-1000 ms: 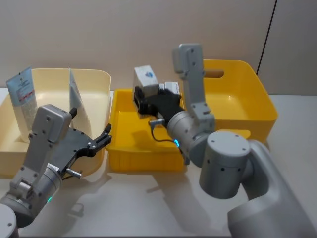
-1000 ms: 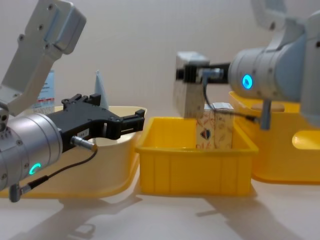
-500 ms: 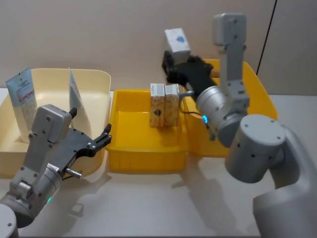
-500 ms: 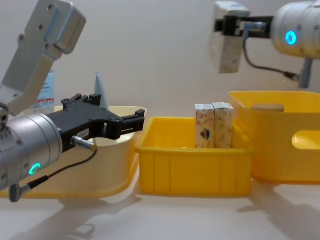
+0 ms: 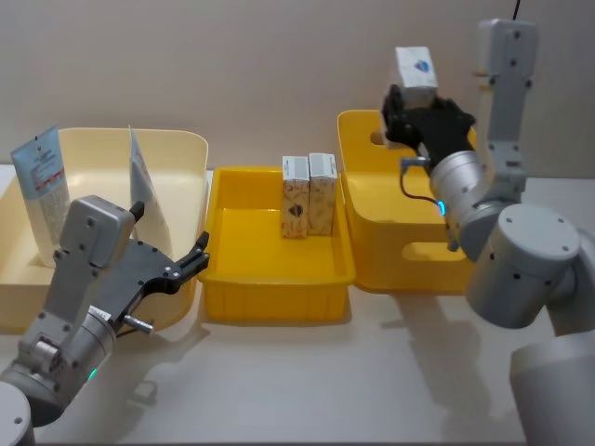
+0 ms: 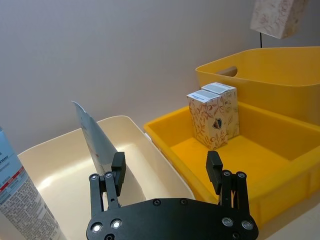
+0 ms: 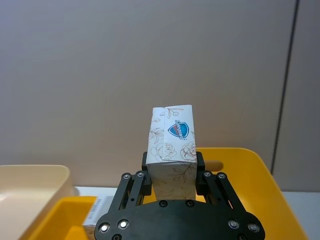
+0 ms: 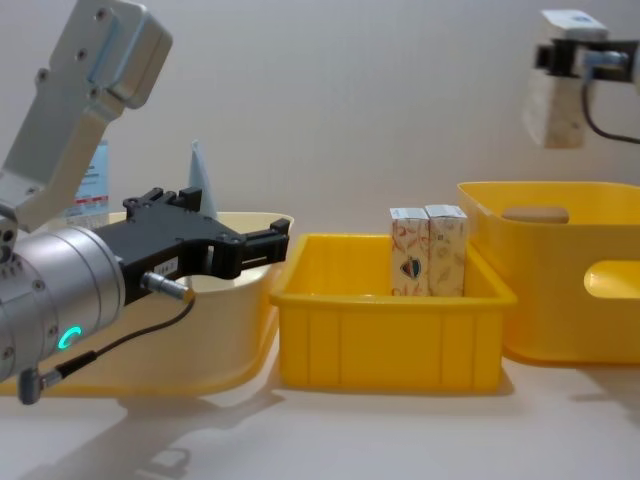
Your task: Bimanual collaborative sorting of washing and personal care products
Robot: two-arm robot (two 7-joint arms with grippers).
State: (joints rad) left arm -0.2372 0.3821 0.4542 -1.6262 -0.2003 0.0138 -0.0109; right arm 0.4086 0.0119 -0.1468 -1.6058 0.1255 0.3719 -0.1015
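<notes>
My right pincer (image 5: 420, 104) is clamped on a patterned carton (image 5: 416, 68). It holds the carton upright in the air at about 1 o'clock, above the deep yellow bin (image 5: 400, 243) and well clear of its rim. My left pincer (image 6: 166, 165) is spread wide with nothing in it, hovering at about 10 o'clock by the near corner of the cream bin (image 5: 177, 139). Two tubes (image 5: 42, 181) stand leaning inside that bin. Straight ahead at 12 o'clock a shallow yellow tray (image 5: 274, 302) sits on the surface (image 5: 279, 381) between the two bins. Two more cartons (image 5: 296, 197) stand upright in it, touching side by side near its far right corner.
</notes>
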